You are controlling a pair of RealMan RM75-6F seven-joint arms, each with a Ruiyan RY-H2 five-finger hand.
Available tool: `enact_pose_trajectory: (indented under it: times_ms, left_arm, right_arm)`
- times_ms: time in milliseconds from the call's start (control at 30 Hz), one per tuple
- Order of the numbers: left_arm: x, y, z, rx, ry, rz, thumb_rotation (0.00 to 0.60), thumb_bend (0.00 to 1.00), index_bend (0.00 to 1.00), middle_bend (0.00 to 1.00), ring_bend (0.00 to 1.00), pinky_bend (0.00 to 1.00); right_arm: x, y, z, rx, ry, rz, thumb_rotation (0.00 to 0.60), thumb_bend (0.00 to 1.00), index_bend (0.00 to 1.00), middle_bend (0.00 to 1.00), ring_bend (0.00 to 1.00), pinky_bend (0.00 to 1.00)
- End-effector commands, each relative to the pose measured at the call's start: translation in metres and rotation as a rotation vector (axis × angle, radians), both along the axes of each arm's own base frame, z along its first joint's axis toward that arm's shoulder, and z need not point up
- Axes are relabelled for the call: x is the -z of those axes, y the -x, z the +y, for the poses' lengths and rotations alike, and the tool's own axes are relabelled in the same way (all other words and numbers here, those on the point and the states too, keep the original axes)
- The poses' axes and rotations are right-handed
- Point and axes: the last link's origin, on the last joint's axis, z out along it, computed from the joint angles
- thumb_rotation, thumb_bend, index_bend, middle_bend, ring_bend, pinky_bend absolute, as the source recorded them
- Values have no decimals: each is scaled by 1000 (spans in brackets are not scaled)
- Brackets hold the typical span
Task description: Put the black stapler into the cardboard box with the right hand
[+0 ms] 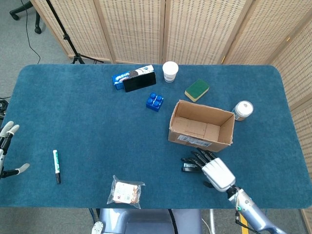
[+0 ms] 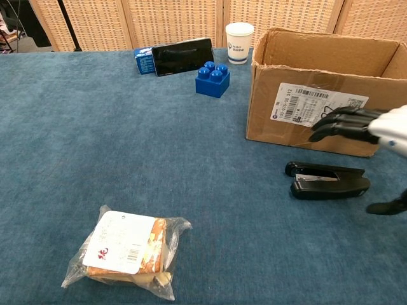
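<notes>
1. Two hands show: the right hand (image 2: pixel 365 124) hovers above the stapler (image 2: pixel 327 180), fingers (image 2: pixel 337 121) spread and extended toward the box (image 2: pixel 305 89), holding nothing.
2. The stapler lies flat on the tabletop (image 1: pixel 97 126), just in front of the box.
3. The left hand (image 1: pixel 6 146) sits at the tabletop's left edge, fingers apart, empty.

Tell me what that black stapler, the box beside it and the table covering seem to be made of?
The black stapler looks like smooth, slightly glossy plastic, maybe over metal; its top catches light. The cardboard box is plain brown corrugated card, matte, with ragged edges and a printed label. The table covering looks like blue short-pile carpet or felt, mottled and dull.
</notes>
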Motion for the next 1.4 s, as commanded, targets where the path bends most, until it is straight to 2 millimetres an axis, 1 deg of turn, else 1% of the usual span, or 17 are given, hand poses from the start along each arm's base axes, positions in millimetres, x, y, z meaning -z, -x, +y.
enact_pose_trajectory:
  times_ms: [33,133,233,333,400,433,500,600,667,767,800,900,967,1067,1300,1367,1400]
  left_arm:
    - [-2,0,0,0,-3,-7,600,0,0,0,0,0]
    - [-3,1,0,-2,-2,-11,600,0,0,0,0,0]
    - [-4,2,1,-4,-1,-16,600,0,0,0,0,0]
    - [-5,2,1,-4,1,-19,600,0,0,0,0,0]
    - [-6,3,2,-6,1,-22,600,0,0,0,0,0]
    - [-6,3,2,-7,1,-22,600,0,0,0,0,0]
    - [-6,3,3,-9,1,-23,600,0,0,0,0,0]
    - [-6,3,3,-9,3,-23,600,0,0,0,0,0]
    - [-5,3,3,-9,5,-23,600,0,0,0,0,0]
    - [-5,3,3,-10,6,-21,600,0,0,0,0,0]
    - [-5,3,3,-11,7,-20,600,0,0,0,0,0]
    - [-4,3,4,-12,9,-17,600,0,0,0,0,0]
    - [-3,3,4,-12,11,-15,600,0,0,0,0,0]
    - [-3,2,4,-12,10,-13,600,0,0,0,0,0]
    - [-3,1,2,-10,5,-16,600,0,0,0,0,0]
    - [-4,1,2,-8,5,-17,600,0,0,0,0,0]
    - [-4,0,2,-6,4,-17,600,0,0,0,0,0]
  right_arm:
    - [24,-14,-12,13,-22,30,600,0,171,132,71,179]
    - [36,-19,-18,44,-42,38,600,0,174,134,71,181]
    - [43,-20,-23,61,-47,59,600,0,187,145,80,187]
    - [48,-20,-27,85,-54,68,600,0,230,188,132,211]
    - [49,-19,-30,98,-54,71,600,23,273,251,203,248]
    - [49,-18,-31,105,-54,69,600,48,296,282,238,274]
    - [50,-18,-34,116,-55,63,600,157,406,403,363,382]
    - [49,-20,-37,108,-39,48,600,300,562,555,516,523]
    - [49,-21,-37,97,-28,39,600,389,632,624,585,582]
    - [45,-22,-35,67,-8,2,600,481,670,669,630,598]
    - [44,-22,-34,59,-3,-5,600,490,670,670,632,598]
    - [34,-23,-30,26,14,-28,600,508,670,671,632,598]
    - [24,-25,-25,1,24,-48,600,517,670,671,632,598]
    - [2,-31,-16,-43,41,-85,600,520,670,671,632,598]
    - [-67,-42,2,-111,150,-114,600,543,670,671,632,598]
    - [-90,-49,0,-123,198,-127,600,543,670,671,632,598]
    - [-96,-52,-2,-126,209,-132,600,545,670,671,632,598]
